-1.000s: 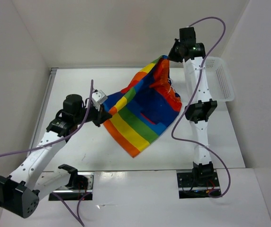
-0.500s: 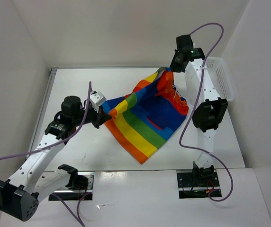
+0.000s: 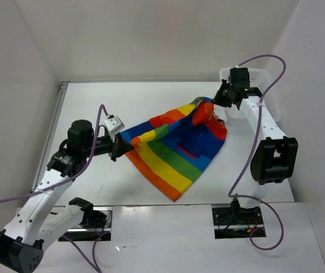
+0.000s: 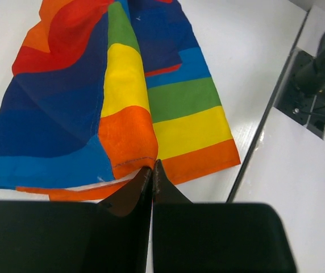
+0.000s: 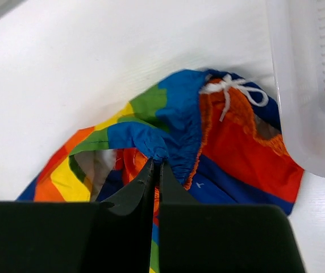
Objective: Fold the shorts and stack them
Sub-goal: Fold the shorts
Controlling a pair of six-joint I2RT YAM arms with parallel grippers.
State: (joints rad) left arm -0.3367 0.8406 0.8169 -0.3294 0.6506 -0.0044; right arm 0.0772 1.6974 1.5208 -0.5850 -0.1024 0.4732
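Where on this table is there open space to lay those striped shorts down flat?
Widest bare patch: far-left table, between the back wall and the shorts. A narrower strip runs between their orange hem and the arm bases. Crowded at right, around the basket and right gripper.

Bright, even light; near fingers (image 4: 151, 182) blurred
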